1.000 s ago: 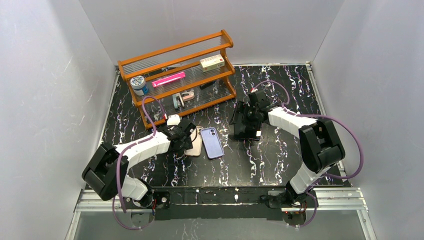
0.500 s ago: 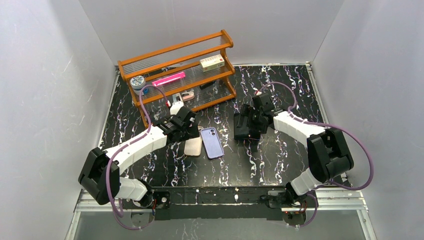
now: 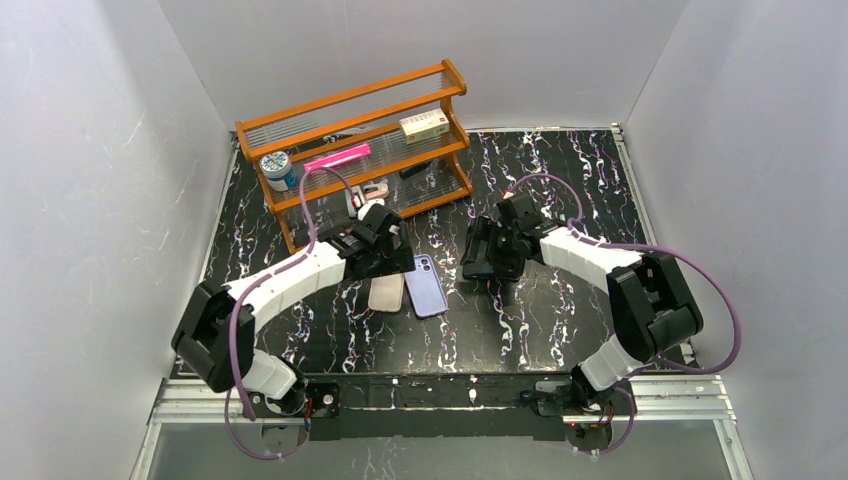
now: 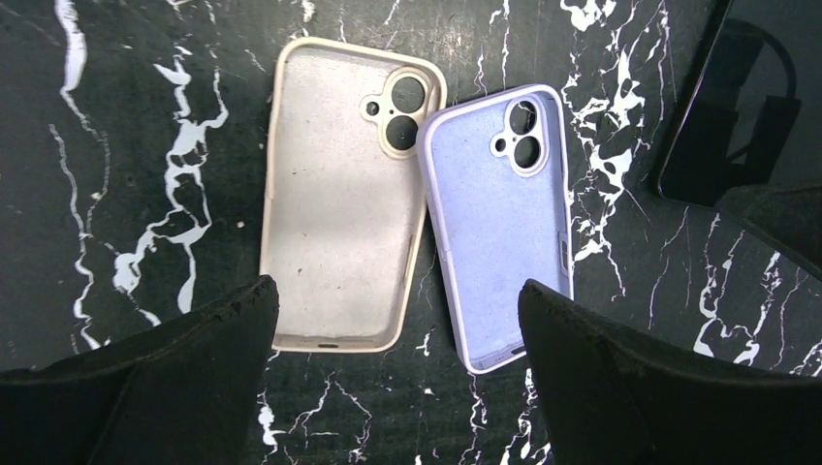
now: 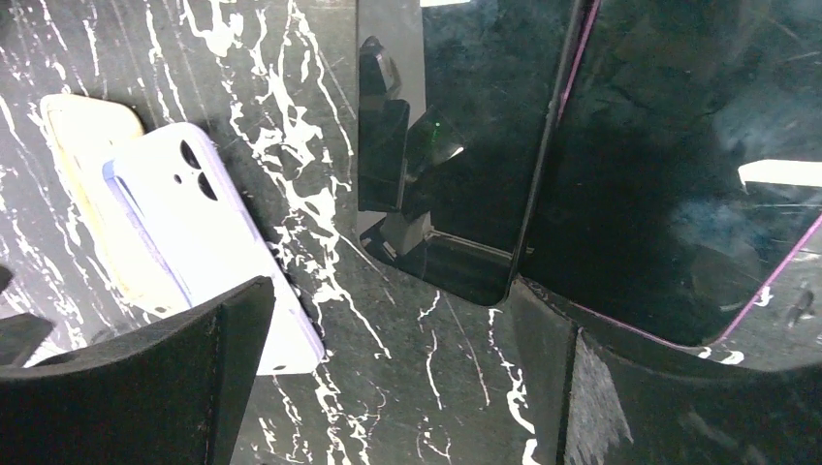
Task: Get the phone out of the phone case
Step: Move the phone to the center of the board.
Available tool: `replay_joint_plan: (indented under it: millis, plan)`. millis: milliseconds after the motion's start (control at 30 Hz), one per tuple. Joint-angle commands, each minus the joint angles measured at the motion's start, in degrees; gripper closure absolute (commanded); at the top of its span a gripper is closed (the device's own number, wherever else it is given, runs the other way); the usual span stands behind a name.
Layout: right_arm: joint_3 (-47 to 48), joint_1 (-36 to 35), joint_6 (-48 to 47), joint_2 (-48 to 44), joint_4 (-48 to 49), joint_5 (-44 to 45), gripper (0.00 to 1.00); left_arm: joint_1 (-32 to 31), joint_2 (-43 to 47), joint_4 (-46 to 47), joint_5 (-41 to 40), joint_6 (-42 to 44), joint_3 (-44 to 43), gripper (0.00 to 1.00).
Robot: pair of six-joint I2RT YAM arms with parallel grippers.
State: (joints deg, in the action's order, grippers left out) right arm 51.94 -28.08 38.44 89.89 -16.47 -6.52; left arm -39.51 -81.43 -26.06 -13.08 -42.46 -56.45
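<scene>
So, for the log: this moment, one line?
left gripper open over beige case, lilac case | cases empty | right gripper open over phones

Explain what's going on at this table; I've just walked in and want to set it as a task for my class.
Two robot arms are working over a black marble table. A beige case and a lavender case lie empty, insides up, side by side beneath the open left gripper. To their right lie a black phone and a purple-edged phone, screens up, under the right gripper, which is also open. Neither gripper holds anything, so both phones look to be out of their cases.
</scene>
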Motion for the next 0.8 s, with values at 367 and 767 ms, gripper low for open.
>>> replay_joint_plan:
  millis: [367, 767]
  plan:
    - [-2.5, -0.4, 0.4, -5.5, 4.9, -0.7, 0.01, 0.0, -13.9, 4.2, 6.4, 2.5, -7.8, 0.09]
    - [-7.6, -0.2, -0.7, -14.3, 2.8, 6.2, 0.01, 0.0, -20.0, 4.8, 8.7, 3.6, -12.2, 0.09]
